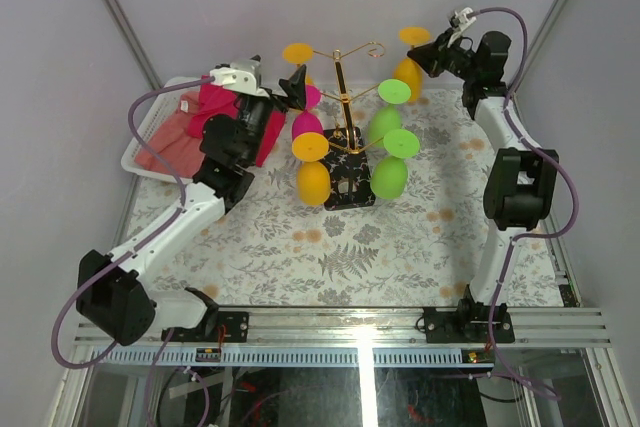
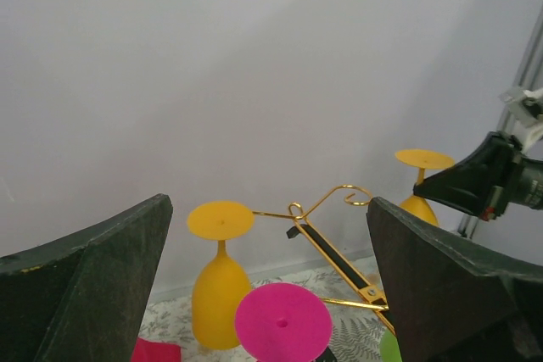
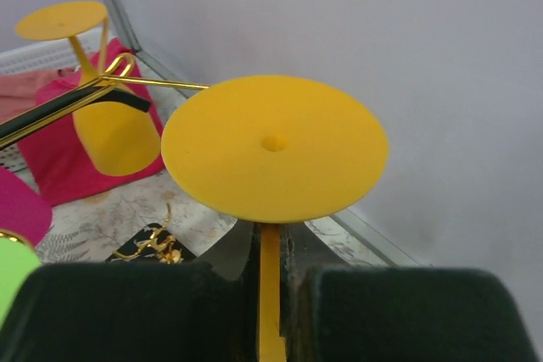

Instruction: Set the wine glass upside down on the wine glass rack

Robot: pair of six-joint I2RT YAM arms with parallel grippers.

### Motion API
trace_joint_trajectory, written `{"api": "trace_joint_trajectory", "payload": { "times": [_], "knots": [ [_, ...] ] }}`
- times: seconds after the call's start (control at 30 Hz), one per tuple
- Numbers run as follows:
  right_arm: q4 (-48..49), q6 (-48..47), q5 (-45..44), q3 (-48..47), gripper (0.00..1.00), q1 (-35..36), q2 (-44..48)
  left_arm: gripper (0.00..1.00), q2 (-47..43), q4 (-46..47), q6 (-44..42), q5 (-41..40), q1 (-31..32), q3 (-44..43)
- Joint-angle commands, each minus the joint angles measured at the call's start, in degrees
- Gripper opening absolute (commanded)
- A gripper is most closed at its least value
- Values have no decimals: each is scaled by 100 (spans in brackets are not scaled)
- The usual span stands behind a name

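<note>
**A:** Where's the wine glass, and which way does it point?

**B:** The yellow wine glass [image 3: 274, 146] is at the back right, off the counter [image 1: 400, 237]. It is upside down: flat round foot on top, bowl hanging below, stem running straight up and down. The right gripper [image 3: 270, 294] has its jaws clamped on the stem just under the foot.

**A:** And the wine glass rack?

**B:** The wine glass rack [image 1: 343, 97] stands mid-counter. It has a flat black, gold-edged post with curl-ended arms on a square black patterned base. One arm reaches toward the held glass; I cannot tell whether wire and stem touch.

**A:** What does the glass look like?

**B:** Smooth, opaque and matte, like plastic, with a small dimple in the middle of the foot. Two more yellow glasses [image 2: 219, 277], a pink glass [image 2: 282, 322] and two green glasses [image 1: 388, 172] also sit foot-up around the rack.

**A:** The left side?

**B:** The left gripper [image 2: 267, 209] is above the pink glass, with its jaws wide apart and nothing between them. The counter wears a grey leaf-print cloth.
</note>
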State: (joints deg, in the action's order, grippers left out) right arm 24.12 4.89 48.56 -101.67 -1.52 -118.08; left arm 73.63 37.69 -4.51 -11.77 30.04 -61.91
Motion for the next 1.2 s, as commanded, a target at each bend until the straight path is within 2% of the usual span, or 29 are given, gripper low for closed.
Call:
{"api": "trace_joint_trajectory", "payload": {
  "times": [0.0,0.17,0.3,0.4,0.67,1.17],
  "knots": [
    [1333,367,731,231,0,29,40,98,229,589,73,-602,-51,14],
    [2417,928,1077,507,0,29,-153,98,465,534,-54,-623,-60,-216],
    [3668,1717,1271,582,0,52,-413,99,542,438,-115,-631,-91,-304],
    [4070,1980,1408,437,0,121,-646,99,554,368,-174,-616,-128,-325],
    [4149,1973,1445,108,0,452,-1056,99,509,377,-97,-577,-257,-238],
    [3487,1264,1270,-704,0,760,-1561,100,548,414,20,-458,-454,-176]
  ]
}}
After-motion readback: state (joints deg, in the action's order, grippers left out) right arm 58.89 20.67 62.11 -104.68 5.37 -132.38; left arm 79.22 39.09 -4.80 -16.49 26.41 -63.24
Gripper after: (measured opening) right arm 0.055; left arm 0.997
